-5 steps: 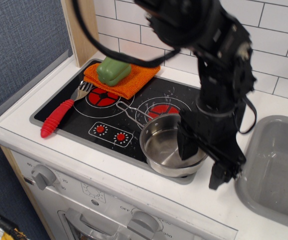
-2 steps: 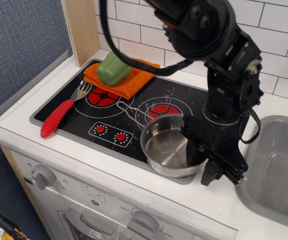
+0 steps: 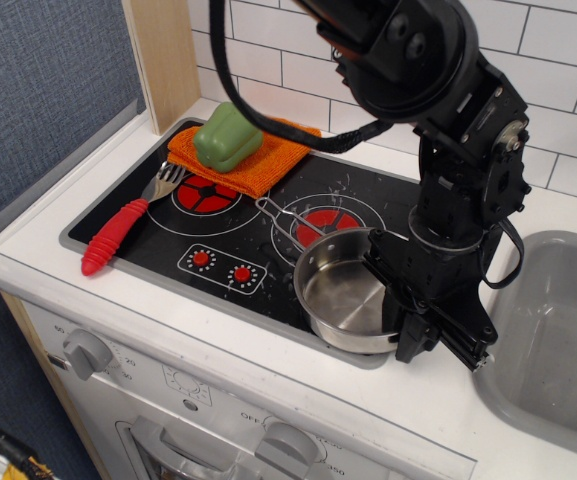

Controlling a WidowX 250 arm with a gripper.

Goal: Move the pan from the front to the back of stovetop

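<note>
White tile behind, white tabletop [image 3: 268, 385] below, grey sink [image 3: 553, 335] beyond the claw. Claw [image 3: 400, 305] clamped on the right rim of the pan [image 3: 346, 300]. Pan at the front right of the stovetop [image 3: 268, 235], tilted, wire handle pointing away from the claw toward the back left.

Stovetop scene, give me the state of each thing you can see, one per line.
pan: upright, empty, front right of the stovetop, rim gripped
gripper: shut on the pan's right rim
fork: lying flat on the left burner's edge
orange cloth: lying at back left
green pepper: resting on the cloth
sink: looks empty
</note>
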